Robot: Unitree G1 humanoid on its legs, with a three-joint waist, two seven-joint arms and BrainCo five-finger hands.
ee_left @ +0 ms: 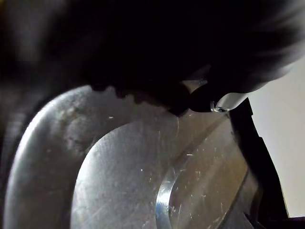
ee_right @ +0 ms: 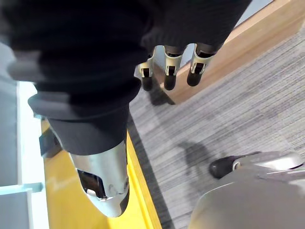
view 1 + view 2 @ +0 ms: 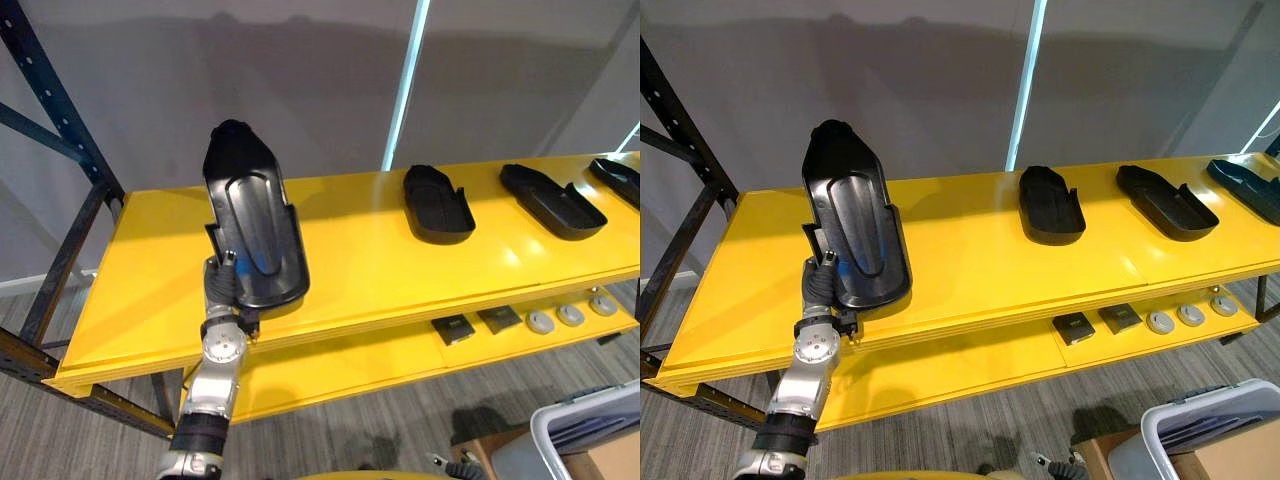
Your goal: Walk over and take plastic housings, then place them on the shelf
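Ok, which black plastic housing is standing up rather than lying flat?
The leftmost black plastic housing, held on end in the left hand; the other three housings lie flat along the yellow shelf.

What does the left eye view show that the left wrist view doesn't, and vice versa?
The left eye takes in the yellow shelf, three other housings lying on it and small parts on the level below. The left wrist gives a close look at fine scratches on the held housing. Both show the left hand gripping it.
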